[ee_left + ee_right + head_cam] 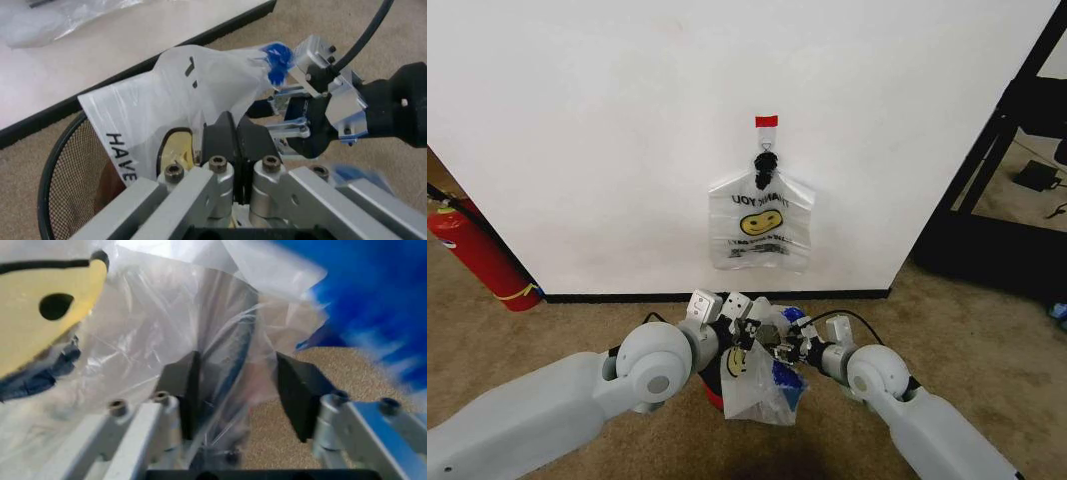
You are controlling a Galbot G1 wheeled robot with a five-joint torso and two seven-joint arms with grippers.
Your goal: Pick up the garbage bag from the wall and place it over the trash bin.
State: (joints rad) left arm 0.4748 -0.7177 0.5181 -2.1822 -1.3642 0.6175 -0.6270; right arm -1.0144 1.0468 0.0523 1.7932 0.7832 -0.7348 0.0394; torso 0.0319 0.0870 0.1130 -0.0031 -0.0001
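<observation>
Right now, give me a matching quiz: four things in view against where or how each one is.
1. garbage bag
2. trash bin
3. left gripper
4. right gripper

a. open, bag film between its fingers
b. on the carpet under the bag
c. pinched shut on the bag
d. held up over the bin

Pairs: 1-d, 2-b, 3-c, 4-a

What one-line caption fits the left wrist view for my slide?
Left gripper pinches the garbage bag above the trash bin; right gripper meets it opposite.
</observation>
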